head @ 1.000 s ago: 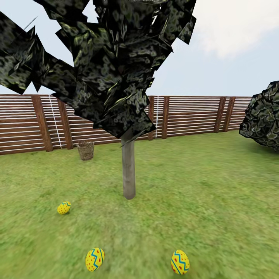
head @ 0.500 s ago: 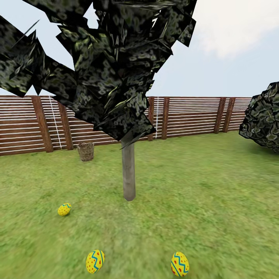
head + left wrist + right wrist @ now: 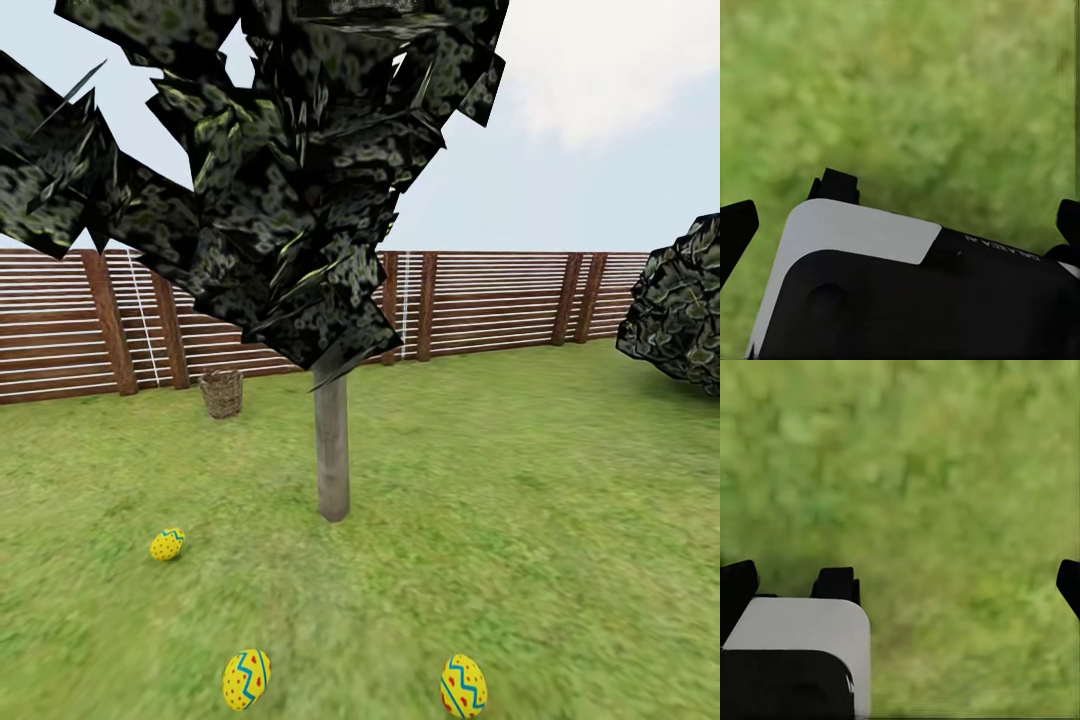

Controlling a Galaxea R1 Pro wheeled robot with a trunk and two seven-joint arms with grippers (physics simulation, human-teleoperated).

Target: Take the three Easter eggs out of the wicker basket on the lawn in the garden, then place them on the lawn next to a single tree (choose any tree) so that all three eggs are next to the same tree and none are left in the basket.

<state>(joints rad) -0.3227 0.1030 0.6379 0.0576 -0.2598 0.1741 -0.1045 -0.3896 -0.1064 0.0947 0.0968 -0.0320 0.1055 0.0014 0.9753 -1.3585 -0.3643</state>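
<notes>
You see three glossy yellow eggs [image 3: 246,679] [image 3: 463,686] [image 3: 167,544] on mottled grass [image 3: 520,500] around the straight grey trunk [image 3: 332,450], the woven basket [image 3: 222,392] by the slatted fence [image 3: 480,300], both grippers [image 3: 900,217] [image 3: 904,577] wide open, empty.

Slatted brown fence [image 3: 500,305] — pale sky [image 3: 600,150]

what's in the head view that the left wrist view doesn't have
Head view alone: the tree with three Easter eggs lying on the grass near its trunk, the wicker basket farther back by the fence, a bush and sky. Left wrist view alone: the left tool from close up, fingers spread wide with nothing between them. Both share the lawn.
</notes>
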